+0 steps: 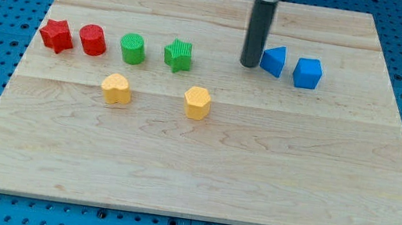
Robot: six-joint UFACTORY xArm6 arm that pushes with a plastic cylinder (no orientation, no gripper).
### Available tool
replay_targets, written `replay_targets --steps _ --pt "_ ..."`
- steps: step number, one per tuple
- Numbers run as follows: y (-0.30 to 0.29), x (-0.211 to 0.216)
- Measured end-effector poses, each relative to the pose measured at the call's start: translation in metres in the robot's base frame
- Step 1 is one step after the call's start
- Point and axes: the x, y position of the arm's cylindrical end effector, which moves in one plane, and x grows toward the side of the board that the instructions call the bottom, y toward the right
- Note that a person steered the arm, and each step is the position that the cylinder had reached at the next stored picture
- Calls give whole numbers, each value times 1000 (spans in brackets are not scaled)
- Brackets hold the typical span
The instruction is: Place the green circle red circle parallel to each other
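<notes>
The green circle (133,48) sits on the wooden board in the upper left part of the view. The red circle (93,40) stands just to its left, a small gap between them, in the same row. My tip (249,64) rests on the board well to the right of both circles, just left of a blue block (273,61). It touches neither circle.
A red star (56,35) lies left of the red circle. A green star (179,55) lies right of the green circle. A blue cube (307,73) sits at the right. Two yellow blocks, one (117,89) and another (197,103), lie below the row. The board's edge (194,216) borders a blue pegboard.
</notes>
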Motion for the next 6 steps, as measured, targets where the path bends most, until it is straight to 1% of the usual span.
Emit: replay_targets --steps 1,2,3,4,5,6 --pt "-54 -34" --pt "-125 -82" --pt "-172 -33" --pt "-188 -4" --pt "-212 -3" --pt "-215 17"
